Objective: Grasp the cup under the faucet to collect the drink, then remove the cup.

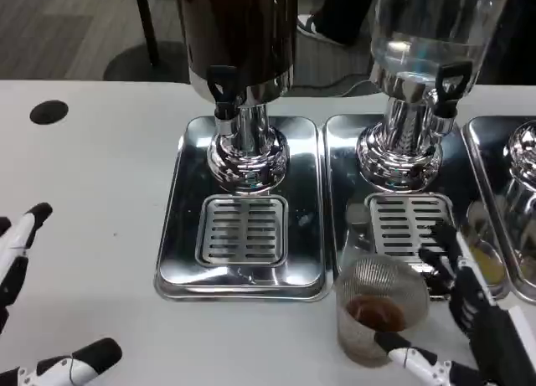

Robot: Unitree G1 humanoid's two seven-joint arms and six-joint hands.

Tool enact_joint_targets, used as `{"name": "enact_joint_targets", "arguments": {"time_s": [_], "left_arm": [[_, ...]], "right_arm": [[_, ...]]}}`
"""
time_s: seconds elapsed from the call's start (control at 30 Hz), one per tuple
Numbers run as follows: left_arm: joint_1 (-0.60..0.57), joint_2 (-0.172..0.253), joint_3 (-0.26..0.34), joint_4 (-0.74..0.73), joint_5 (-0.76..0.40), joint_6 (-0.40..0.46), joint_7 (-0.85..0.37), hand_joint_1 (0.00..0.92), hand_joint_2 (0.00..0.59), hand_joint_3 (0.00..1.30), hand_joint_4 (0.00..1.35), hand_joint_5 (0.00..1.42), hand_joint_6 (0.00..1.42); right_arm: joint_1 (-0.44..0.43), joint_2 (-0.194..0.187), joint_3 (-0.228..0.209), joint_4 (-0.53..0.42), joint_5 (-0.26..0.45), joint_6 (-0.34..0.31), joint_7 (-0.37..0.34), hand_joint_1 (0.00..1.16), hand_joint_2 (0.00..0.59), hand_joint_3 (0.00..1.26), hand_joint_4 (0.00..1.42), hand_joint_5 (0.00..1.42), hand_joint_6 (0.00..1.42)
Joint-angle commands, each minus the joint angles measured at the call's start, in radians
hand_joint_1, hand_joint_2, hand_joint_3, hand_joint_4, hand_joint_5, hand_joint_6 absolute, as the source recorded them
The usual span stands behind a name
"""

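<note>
right hand (469,319) open beside cup (378,309) at tray (339,235) front edge, left hand (33,319) spread apart above bare table (92,177)

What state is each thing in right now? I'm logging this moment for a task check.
cup: upright on the table, off the drip trays, brown drink in its bottom.
right hand: fingers open beside the cup.
left hand: open, holding nothing.
dark dispenser: filled with dark liquid, nothing under its faucet.
clear dispenser: holds clear liquid.
</note>
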Motion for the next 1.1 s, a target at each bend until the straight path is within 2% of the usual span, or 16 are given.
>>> {"name": "enact_joint_targets", "arguments": {"time_s": [0.03,0.33,0.47,0.57,0.7,0.87,0.9,0.97,1.1], "left_arm": [[0.001,0.006,-0.007,0.015,0.007,-0.005,0.01,0.0,0.006,0.0,0.0,0.0,0.0],[-0.011,0.0,-0.029,0.055,0.011,-0.02,0.031,0.0,0.006,0.0,0.0,0.0,0.0],[-0.007,-0.004,-0.034,0.071,0.011,-0.029,0.048,0.0,0.006,0.0,0.0,0.0,0.0],[-0.005,-0.001,-0.035,0.086,0.012,-0.035,0.059,0.0,0.006,0.0,0.0,0.0,0.0],[-0.012,0.016,-0.029,0.125,0.017,-0.046,0.075,0.0,0.007,0.0,0.0,0.0,0.0],[-0.043,0.065,-0.02,0.199,0.033,-0.069,0.106,0.0,0.014,0.0,0.0,0.0,0.0],[-0.047,0.073,-0.019,0.209,0.033,-0.072,0.11,0.0,0.015,0.0,0.0,0.0,0.0],[-0.06,0.092,-0.013,0.242,0.034,-0.082,0.125,0.0,0.016,0.0,0.0,0.0,0.0],[-0.078,0.118,-0.014,0.293,0.039,-0.095,0.15,0.0,0.017,0.0,0.0,0.0,0.0]], "right_arm": [[0.017,-0.012,-0.014,-0.055,0.018,0.036,0.013,0.89,0.174,0.0,0.0,0.07,0.14],[0.027,-0.071,-0.084,-0.208,0.057,0.14,0.042,0.89,0.182,0.0,0.0,0.07,0.13],[0.015,-0.1,-0.121,-0.236,0.086,0.169,0.058,0.86,0.214,0.06,0.07,0.1,0.17],[0.006,-0.112,-0.147,-0.226,0.105,0.179,0.065,0.81,0.273,0.11,0.13,0.15,0.19],[-0.012,-0.145,-0.186,-0.197,0.112,0.192,0.075,0.71,0.385,0.22,0.23,0.23,0.23],[-0.036,-0.183,-0.224,-0.178,0.042,0.211,0.05,0.63,0.511,0.36,0.35,0.32,0.28],[-0.039,-0.188,-0.23,-0.179,0.017,0.214,0.037,0.62,0.521,0.38,0.36,0.33,0.28],[-0.042,-0.203,-0.247,-0.192,-0.074,0.217,-0.011,0.61,0.551,0.41,0.38,0.35,0.3],[-0.033,-0.221,-0.264,-0.237,-0.266,0.232,-0.117,0.59,0.56,0.44,0.41,0.36,0.31]]}}
